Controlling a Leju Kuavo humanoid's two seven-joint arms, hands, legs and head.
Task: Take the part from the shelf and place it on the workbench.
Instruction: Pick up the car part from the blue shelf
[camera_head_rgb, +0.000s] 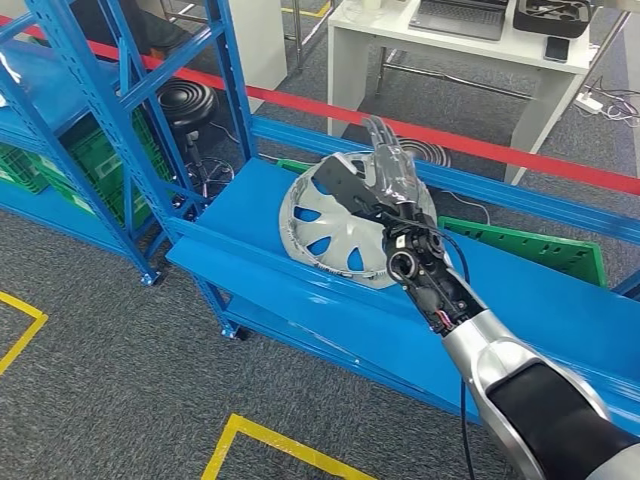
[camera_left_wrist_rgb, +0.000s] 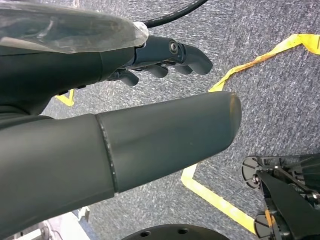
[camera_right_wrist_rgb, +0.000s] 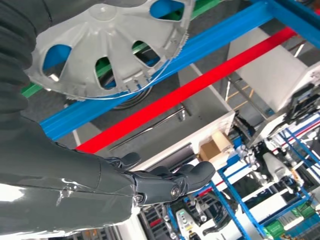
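The left hand (camera_left_wrist_rgb: 162, 60) hangs over grey carpet with yellow floor tape (camera_left_wrist_rgb: 215, 200), fingers loosely apart and nothing in it.

The landmark is the part (camera_head_rgb: 332, 225), a silver wheel cover with spoke-shaped cut-outs, lying on the blue shelf (camera_head_rgb: 249, 260) and tilted, its far rim seemingly raised. Left of the part stand the shelf's blue uprights, with a green crate (camera_head_rgb: 94, 160) behind them. Beyond the part runs a blue rail, then a red tape barrier (camera_head_rgb: 483, 150), then a white table (camera_head_rgb: 453, 50) carrying a laptop and a dark tray. Right of the part a green panel (camera_head_rgb: 528, 250) lies along the shelf.

The right hand (camera_head_rgb: 389, 185) reaches over the right side of the part, fingers stretched out and apart, gripping nothing; in the right wrist view the part (camera_right_wrist_rgb: 109, 45) sits beside the palm while the fingers (camera_right_wrist_rgb: 170, 182) point past it. Whether the palm touches the cover cannot be told.

The part looks like thin moulded plastic: probably light, fairly stiff but springy at the rim, smooth and likely slippery on its domed face. The best hold seems to be the rim nearest the right hand, thumb on one face and fingers under the edge or hooked through a cut-out. Squeezing hard could flex or crack it.
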